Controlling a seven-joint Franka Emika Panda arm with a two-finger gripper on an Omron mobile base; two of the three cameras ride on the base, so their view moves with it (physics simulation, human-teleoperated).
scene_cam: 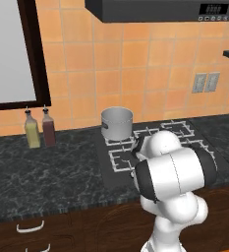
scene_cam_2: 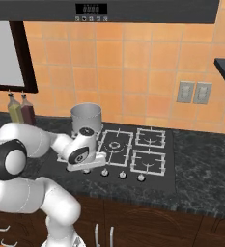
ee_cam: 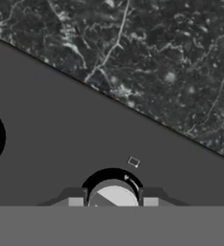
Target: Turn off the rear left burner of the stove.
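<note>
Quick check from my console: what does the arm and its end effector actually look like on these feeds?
The arm is glossy white, built of rounded, bulbous segments with dark joint bands and a black ring-shaped cap at one joint. The wrist carries a round dark disc with a small pale mark. The end effector has two small dark, blocky fingertips. No cables or lettering are visible.

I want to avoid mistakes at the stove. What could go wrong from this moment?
The pincer is shut on a knob at the left end of the row; other knobs are near, so it may be the wrong one. The pot stands just behind the hand, so a wide swing could hit it.
</note>
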